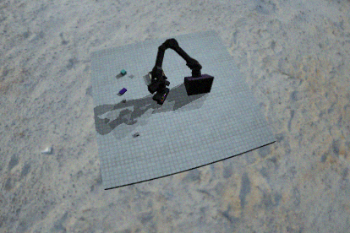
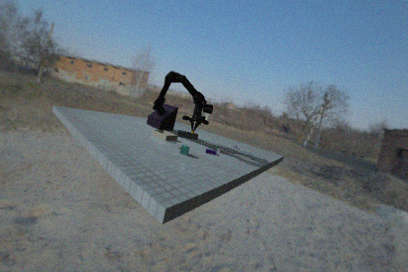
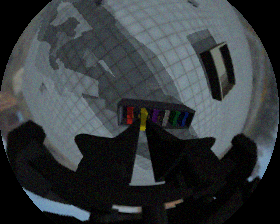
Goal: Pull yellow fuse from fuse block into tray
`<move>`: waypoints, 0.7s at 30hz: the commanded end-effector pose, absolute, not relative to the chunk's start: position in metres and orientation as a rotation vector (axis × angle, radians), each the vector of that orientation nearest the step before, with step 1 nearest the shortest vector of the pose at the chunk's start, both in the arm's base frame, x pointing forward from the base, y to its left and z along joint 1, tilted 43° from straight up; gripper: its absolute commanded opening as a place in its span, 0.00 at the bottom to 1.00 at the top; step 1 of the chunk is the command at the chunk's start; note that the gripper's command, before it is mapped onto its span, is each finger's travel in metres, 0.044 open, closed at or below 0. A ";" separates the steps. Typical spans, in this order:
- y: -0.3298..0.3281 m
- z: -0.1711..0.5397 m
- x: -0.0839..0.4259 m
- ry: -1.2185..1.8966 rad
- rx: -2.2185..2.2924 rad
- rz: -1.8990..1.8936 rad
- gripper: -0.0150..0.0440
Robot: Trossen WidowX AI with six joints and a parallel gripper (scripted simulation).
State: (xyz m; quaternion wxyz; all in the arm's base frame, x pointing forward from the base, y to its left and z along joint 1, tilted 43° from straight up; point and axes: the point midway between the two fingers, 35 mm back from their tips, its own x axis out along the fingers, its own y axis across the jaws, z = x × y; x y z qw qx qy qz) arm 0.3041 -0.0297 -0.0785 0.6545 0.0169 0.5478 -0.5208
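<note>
The yellow fuse is pinched between the fingertips of my gripper, which is shut on it. The fuse looks larger and nearer than its neighbours and overlaps the near wall of the dark fuse block, so it stands higher than they do. Whether its lower end is clear of the slot cannot be told. The red fuse is on its left and the purple fuse on its right. The tray lies apart from the block, at the upper right in the wrist view.
White, green and blue fuses stand farther right in the block. A teal block and a purple block lie on the tiled slab. A small grey piece lies there too.
</note>
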 end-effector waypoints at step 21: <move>-0.021 -0.069 0.306 1.242 0.043 -1.182 0.25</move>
